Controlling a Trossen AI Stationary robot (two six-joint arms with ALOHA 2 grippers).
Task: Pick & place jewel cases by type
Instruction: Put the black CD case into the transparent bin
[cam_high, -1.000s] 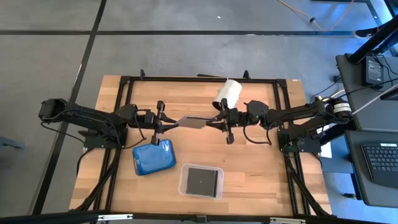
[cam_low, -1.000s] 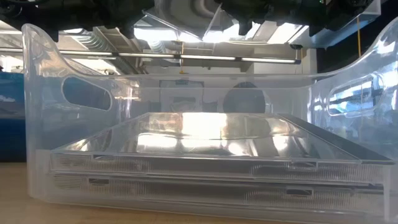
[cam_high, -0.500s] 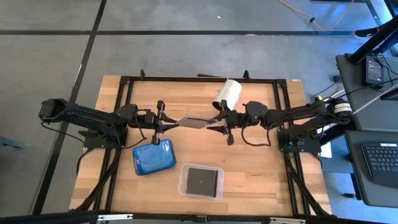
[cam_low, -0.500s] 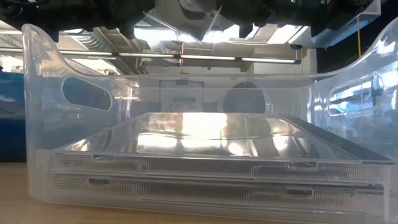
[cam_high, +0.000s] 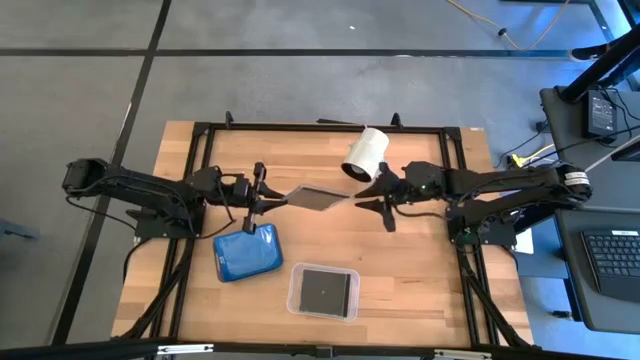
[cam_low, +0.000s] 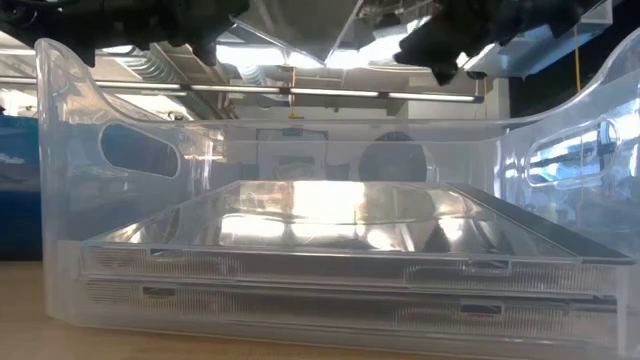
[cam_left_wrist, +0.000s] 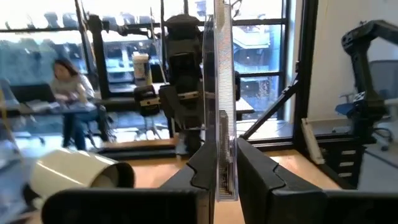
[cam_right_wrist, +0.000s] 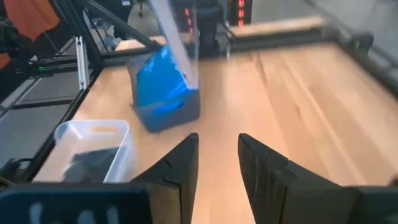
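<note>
Above the middle of the wooden desk (cam_high: 420, 270), the left gripper (cam_high: 268, 203) pinches 1 edge of a clear jewel case (cam_high: 318, 197), holding it in the air with the case tilted and its free end pointing toward the right arm. Seen from the left wrist, the case (cam_left_wrist: 222, 112) stands edge-on between the 2 dark fingers (cam_left_wrist: 261, 177), which press on it from both sides. The right gripper (cam_high: 378, 200) hangs just beside the free end of the case, apart from it, its jaws spread and holding nothing; the right wrist view shows bare wood between its fingers (cam_right_wrist: 266, 167).

A white cylinder (cam_high: 362, 154) lies on its side near the desk's far edge, close to the right gripper. Below the left gripper sits a blue tray (cam_high: 247, 254) holding blue cases. Near the front edge a clear tray (cam_high: 323, 291) holds dark cases; from desk height, 2 stacked cases (cam_low: 330, 265) fill it behind its transparent wall (cam_low: 70, 150). A seated person (cam_left_wrist: 68, 93) shows in the room beyond.
</note>
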